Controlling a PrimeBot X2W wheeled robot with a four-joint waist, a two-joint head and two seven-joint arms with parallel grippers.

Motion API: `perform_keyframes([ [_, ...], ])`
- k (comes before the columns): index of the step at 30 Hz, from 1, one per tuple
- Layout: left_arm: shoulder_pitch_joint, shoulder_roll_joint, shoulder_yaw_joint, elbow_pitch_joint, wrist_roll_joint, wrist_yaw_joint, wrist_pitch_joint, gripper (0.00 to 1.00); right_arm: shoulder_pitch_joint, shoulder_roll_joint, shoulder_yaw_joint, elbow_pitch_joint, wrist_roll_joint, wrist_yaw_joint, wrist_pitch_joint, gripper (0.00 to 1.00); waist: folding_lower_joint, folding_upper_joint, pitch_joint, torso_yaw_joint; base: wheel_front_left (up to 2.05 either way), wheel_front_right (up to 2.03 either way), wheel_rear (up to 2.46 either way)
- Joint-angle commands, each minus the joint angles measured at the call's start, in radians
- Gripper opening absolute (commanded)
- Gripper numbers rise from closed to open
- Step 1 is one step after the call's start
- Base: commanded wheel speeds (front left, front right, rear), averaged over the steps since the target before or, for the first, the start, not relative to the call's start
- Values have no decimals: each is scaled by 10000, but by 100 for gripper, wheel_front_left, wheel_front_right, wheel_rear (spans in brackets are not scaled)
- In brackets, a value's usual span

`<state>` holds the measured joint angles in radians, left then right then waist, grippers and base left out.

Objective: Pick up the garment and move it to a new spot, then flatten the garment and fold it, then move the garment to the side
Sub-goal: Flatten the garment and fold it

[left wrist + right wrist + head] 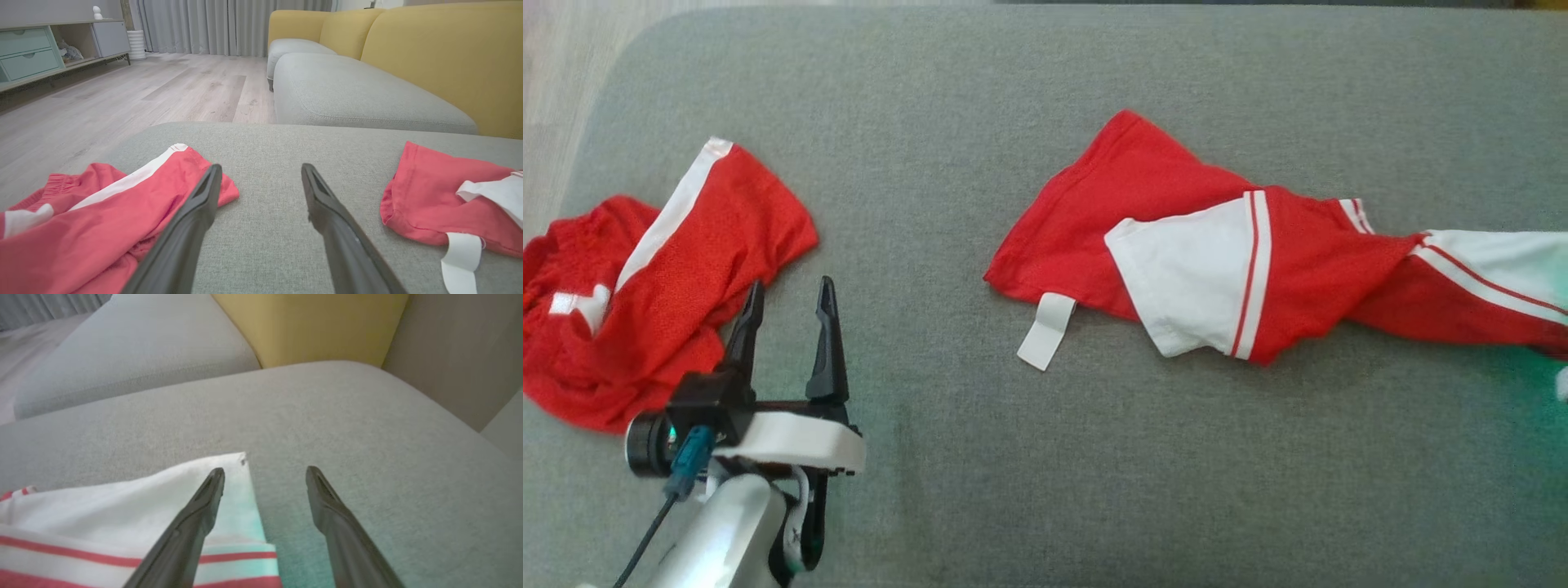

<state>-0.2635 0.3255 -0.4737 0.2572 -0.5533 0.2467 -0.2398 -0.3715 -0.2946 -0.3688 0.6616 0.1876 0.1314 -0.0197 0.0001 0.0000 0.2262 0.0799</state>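
Nearest, at the lower left of the head view, the left gripper [791, 286] is seen with its jaws spread wide and nothing held between them. It is poised over the grey cushion [1029, 474], just beside a crumpled pair of red shorts [711, 245] at the left edge of the frame. At the bottom of the right wrist view, the right gripper [265, 470] is likewise shown with its jaws parted and nothing clamped. One finger is laid over the white sleeve [122, 498] and the other over bare cushion. Farther up the head view, the red-and-white shirt [1143, 188] is spread from the centre to the right edge. It is twisted along its length, with a white sleeve doubled over the red body and a white label [1045, 331] sticking out at its lower edge. Beyond, in the upper part of the left wrist view, a yellow backrest [449, 61] and a wooden floor [122, 94] are visible. The shirt is judged to be set down but neither flattened nor folded. Smoothing, folding and the move to the side are all taken as still to be done.
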Motion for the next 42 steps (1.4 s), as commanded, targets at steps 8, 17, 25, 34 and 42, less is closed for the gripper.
perform_keyframes([
  [8, 26, 410, 583, -235, 46, 137, -123, 100, 308, 808, 512, -3179, -696, -7, -725, 100, -1, 0, -577, -355, 0, 0, 0],
  [17, 461, 573, 518, -499, 1, 291, 56, 100, 2269, 1990, 2851, -6647, -584, -7, 51, 100, -1, 0, -1105, -527, 0, 0, 0],
  [25, 659, 641, 448, -701, -44, 388, 204, 100, 3279, 2228, 3848, -7308, -107, -7, 430, 100, -1, 0, -1243, -634, 0, 0, 0],
  [34, 746, 688, 419, -789, -91, 464, 255, 100, 3287, 2224, 3903, -7404, -146, -7, 577, 100, -1, 0, -1258, -696, 0, 0, 0],
  [42, 618, 703, 426, -849, -80, 518, 239, 100, 2851, 1749, 5096, -6959, 88, -7, 1308, 100, -1, 0, -997, -717, 0, 0, 0],
])
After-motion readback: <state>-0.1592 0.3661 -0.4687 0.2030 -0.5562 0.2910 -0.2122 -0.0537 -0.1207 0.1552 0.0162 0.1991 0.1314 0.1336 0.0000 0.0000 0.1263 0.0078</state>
